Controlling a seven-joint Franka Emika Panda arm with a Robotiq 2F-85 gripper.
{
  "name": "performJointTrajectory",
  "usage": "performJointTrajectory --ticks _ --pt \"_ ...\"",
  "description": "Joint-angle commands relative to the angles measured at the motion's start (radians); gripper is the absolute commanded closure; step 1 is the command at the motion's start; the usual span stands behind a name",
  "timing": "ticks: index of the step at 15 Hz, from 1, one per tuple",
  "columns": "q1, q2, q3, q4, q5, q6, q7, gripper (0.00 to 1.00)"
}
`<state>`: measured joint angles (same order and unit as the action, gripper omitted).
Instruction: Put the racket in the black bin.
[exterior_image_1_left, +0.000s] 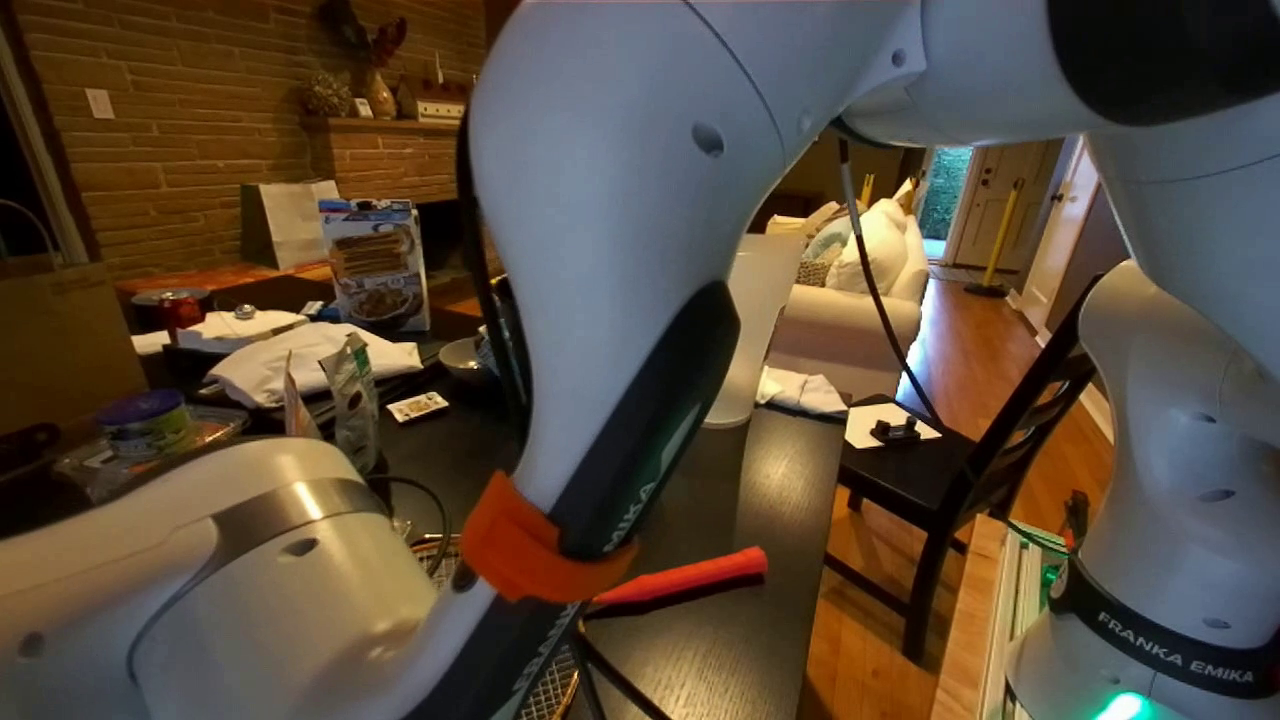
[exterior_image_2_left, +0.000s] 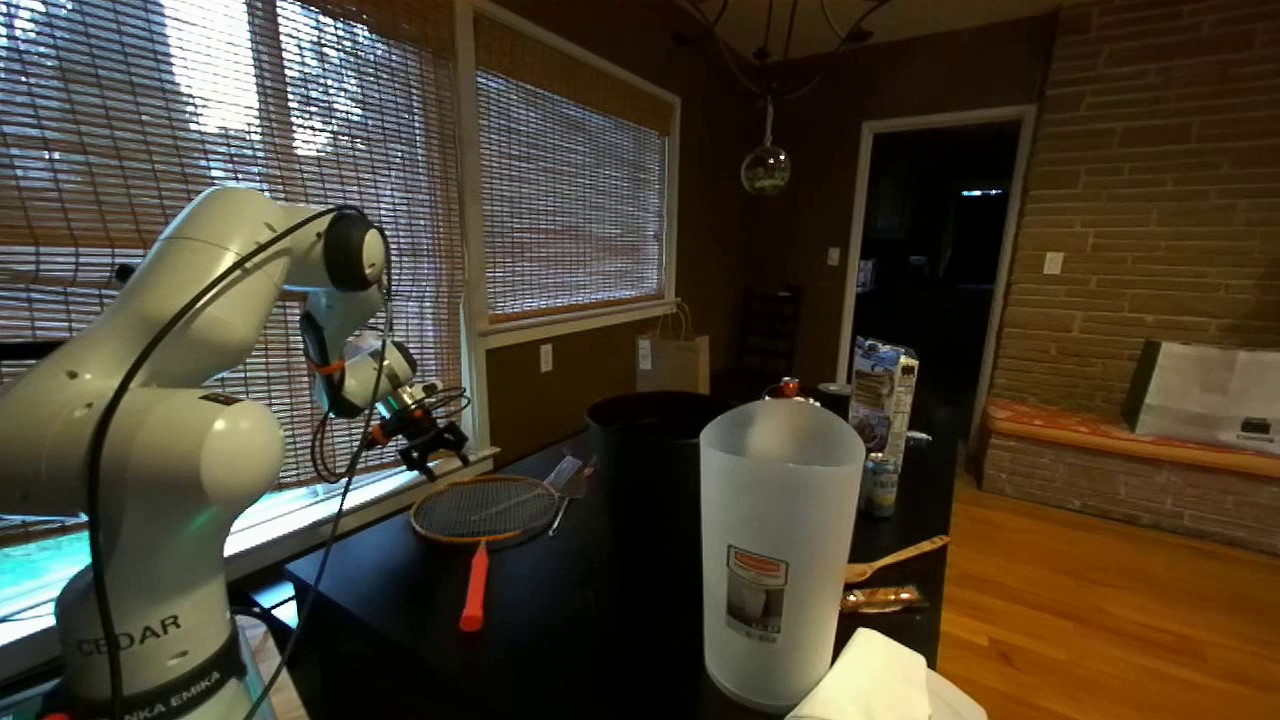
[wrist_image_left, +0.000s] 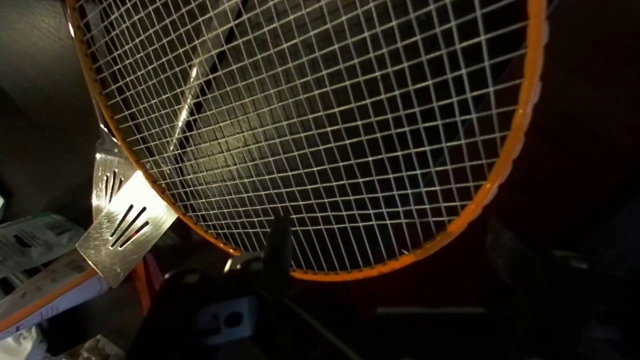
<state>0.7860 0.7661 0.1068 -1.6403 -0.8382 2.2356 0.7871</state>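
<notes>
The racket (exterior_image_2_left: 485, 512) lies on the dark table, with an orange-rimmed head and a red handle. Its handle also shows in an exterior view (exterior_image_1_left: 690, 578), the rest mostly behind the arm. The black bin (exterior_image_2_left: 650, 480) stands upright on the table, right of the racket's head in that view. My gripper (exterior_image_2_left: 446, 466) is above the far edge of the racket's head, near the window. In the wrist view my gripper (wrist_image_left: 387, 232) is open, its dark fingers wide apart, with the racket's rim (wrist_image_left: 370, 272) showing between them. Nothing is held. The right finger is very dim.
A translucent white bin (exterior_image_2_left: 775, 560) stands beside the black bin. Slotted metal spatulas (wrist_image_left: 127, 225) lie at the racket's rim. A window sill (exterior_image_2_left: 400, 490) runs close to my gripper. A cereal box (exterior_image_2_left: 880, 395), can (exterior_image_2_left: 880, 485) and wooden spoon (exterior_image_2_left: 895, 558) are beyond the bins.
</notes>
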Motion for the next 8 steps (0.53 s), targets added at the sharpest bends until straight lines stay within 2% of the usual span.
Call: performJointTrajectory --ticks 1,5,8 --pt "0.036 0.061 -0.026 0.084 -0.008 -0.024 0.017 0.0" --pt "0.065 0.101 -0.036 0.133 -0.002 -0.048 0.006 0.0" --pt "0.09 0.11 -0.044 0.154 -0.003 -0.11 -0.02 0.0"
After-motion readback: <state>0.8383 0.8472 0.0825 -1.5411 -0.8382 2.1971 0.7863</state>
